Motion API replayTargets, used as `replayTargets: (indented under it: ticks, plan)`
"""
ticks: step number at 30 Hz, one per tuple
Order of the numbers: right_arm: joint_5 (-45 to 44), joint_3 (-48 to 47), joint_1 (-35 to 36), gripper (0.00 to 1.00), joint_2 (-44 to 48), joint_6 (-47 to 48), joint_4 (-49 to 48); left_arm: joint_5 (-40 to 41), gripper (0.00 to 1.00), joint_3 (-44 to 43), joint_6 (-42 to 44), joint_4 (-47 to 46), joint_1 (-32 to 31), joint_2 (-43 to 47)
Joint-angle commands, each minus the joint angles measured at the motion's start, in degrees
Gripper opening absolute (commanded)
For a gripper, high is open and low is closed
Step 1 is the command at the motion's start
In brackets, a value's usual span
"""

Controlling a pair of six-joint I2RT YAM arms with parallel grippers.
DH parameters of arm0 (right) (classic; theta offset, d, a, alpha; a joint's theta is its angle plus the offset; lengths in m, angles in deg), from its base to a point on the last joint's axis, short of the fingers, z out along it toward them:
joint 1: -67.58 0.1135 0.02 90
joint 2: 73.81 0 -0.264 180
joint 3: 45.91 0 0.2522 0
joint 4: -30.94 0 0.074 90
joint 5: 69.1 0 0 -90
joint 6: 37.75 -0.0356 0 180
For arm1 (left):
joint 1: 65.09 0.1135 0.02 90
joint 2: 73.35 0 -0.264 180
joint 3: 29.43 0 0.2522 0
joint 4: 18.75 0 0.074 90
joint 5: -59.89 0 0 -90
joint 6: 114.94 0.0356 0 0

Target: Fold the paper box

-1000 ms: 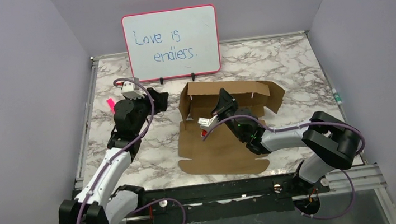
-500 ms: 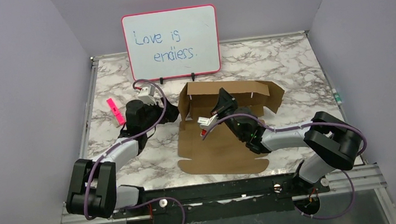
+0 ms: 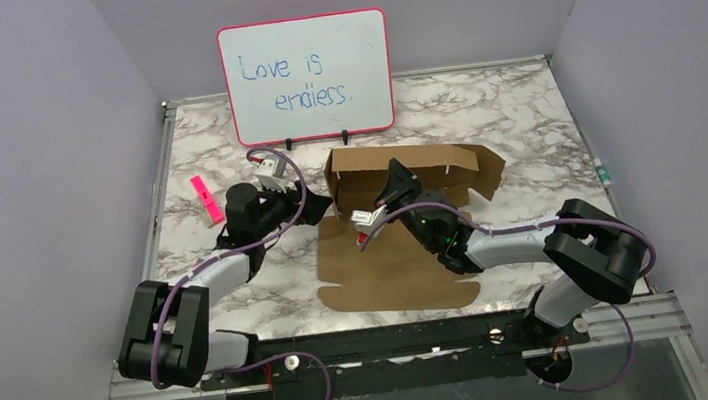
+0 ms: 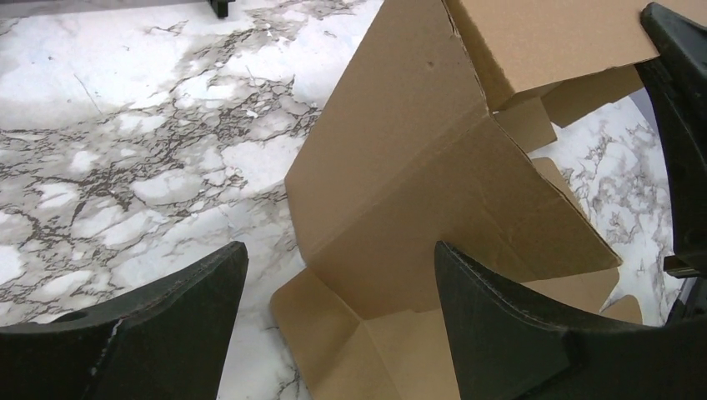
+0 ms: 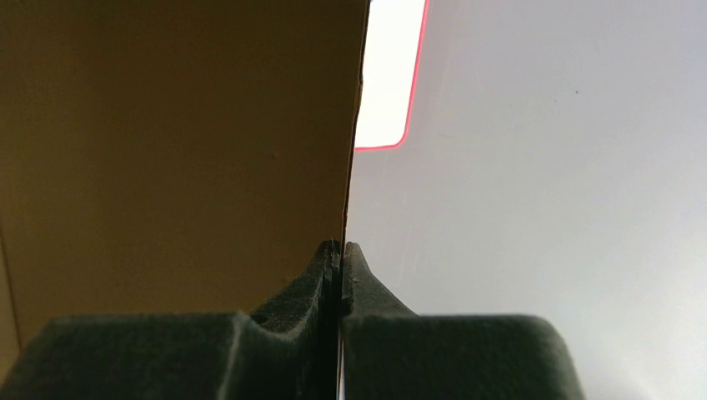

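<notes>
The paper box [image 3: 379, 278] sits in the middle of the marble table [image 3: 521, 110], just in front of the pink-framed whiteboard [image 3: 308, 76], with its flat brown base towards the arms and its back wall and side flaps standing up at the far end. Over on the right, the right gripper [image 3: 395, 167] is up at that back wall, and the right wrist view makes it plain: its fingers [image 5: 325, 267] are pinched tight together with the thin edge of the cardboard [image 5: 167, 150] running down between them, a corner of the whiteboard [image 5: 392, 75] glowing beyond. On the other side, the left gripper [image 3: 320, 204] is right at the box's left corner with its jaws spread wide. From the left wrist view, the raised left panel [image 4: 417, 167] stands between the two black fingers [image 4: 500, 333], the marble [image 4: 125, 167] showing off to the side; whether either pad is touching the card I cannot tell. A pink object [image 3: 207, 199] lies on the table well to the left of the box
</notes>
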Motion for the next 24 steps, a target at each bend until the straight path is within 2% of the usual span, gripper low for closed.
replayTargets:
  ticks: [1,14,24]
  plan:
    - [1.5,-1.4,0.9,0.05,-1.0,-0.9,2.8,-1.8,0.83,-0.7,2.5,-4.4,-0.7,-2.2]
    - [3.0,-3.5,1.8,0.05,0.8,-4.7,11.7,0.1,0.82,-2.4,7.0,-10.9,-1.7,-7.3]
    - [4.6,-5.7,2.0,0.05,2.7,-9.1,20.6,4.6,0.75,-3.0,7.4,-15.3,-3.6,-11.9]
